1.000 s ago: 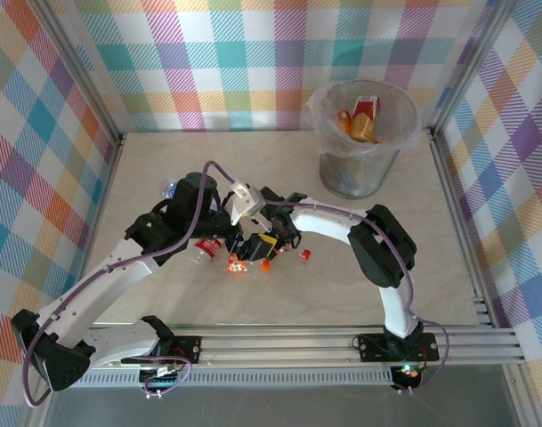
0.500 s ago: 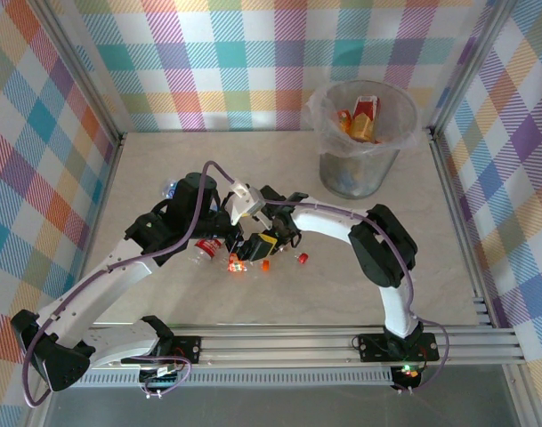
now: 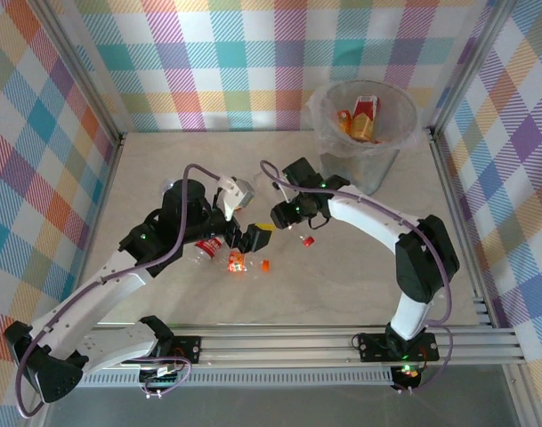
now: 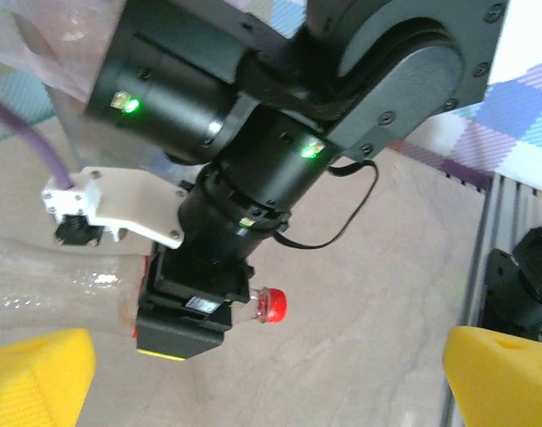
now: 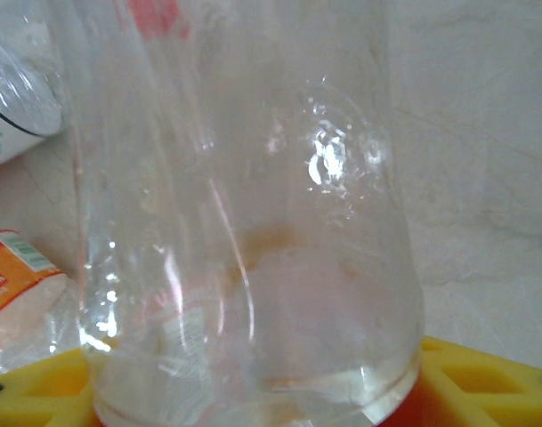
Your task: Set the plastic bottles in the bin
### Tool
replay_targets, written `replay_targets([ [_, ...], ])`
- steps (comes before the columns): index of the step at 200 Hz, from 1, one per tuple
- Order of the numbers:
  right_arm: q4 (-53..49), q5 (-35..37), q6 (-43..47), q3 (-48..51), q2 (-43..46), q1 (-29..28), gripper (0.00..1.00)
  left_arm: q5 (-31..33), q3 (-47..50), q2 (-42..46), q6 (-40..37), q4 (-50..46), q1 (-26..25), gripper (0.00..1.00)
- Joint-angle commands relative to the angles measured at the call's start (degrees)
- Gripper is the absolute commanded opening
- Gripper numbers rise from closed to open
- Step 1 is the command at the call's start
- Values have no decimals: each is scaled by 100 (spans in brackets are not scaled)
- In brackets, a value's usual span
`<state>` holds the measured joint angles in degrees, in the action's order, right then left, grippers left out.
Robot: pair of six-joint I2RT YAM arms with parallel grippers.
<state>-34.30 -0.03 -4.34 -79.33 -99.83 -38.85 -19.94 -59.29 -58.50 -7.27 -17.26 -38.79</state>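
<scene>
Bottles (image 3: 208,248) lie loose on the desk (image 3: 342,285) left of centre: one is clear with a red label, and just beside it are a smaller orange bottle (image 3: 237,262) and an orange bit (image 3: 265,265) too small to identify. The left claw (image 3: 253,236) hangs high above them, its yellow pads (image 4: 39,374) spread wide apart with nothing between them. A little farther back, close beside it, the right claw (image 3: 290,221) is clamped on a clear bottle (image 5: 253,222). The left wrist view shows this bottle's red cap (image 4: 272,305) sticking out sideways from the grip, off the desk. In the right wrist view the pads hold the wide body, with the neck pointing away. A bluish thing (image 3: 170,189), perhaps another bottle, lies beside the left arm. The bin (image 3: 351,173) stands at the far right, lined with a bag, with red and yellow packets already inside.

The held bottle looks empty, so it should weigh very little. Its thin wall is smooth and will probably dent under pressure, which could let it slip or twist in the grip. A hold across the body, near the stiffer base or shoulder, seems safest. For the loose bottles the same place suits, taken across the width so they cannot roll away.
</scene>
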Motion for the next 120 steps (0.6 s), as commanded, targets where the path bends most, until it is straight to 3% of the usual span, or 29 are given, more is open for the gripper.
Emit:
replay_targets([
  [1,-14,-372,-178,-128,342,134,62,366,93,161,300,512,61,100],
  [70,-206,-638,-278,-751,1050,725,62,861,407,418,764,1100,104,100],
  [120,-454,-211,-190,-1697,1247,1215,62,962,476,541,829,1206,145,100],
])
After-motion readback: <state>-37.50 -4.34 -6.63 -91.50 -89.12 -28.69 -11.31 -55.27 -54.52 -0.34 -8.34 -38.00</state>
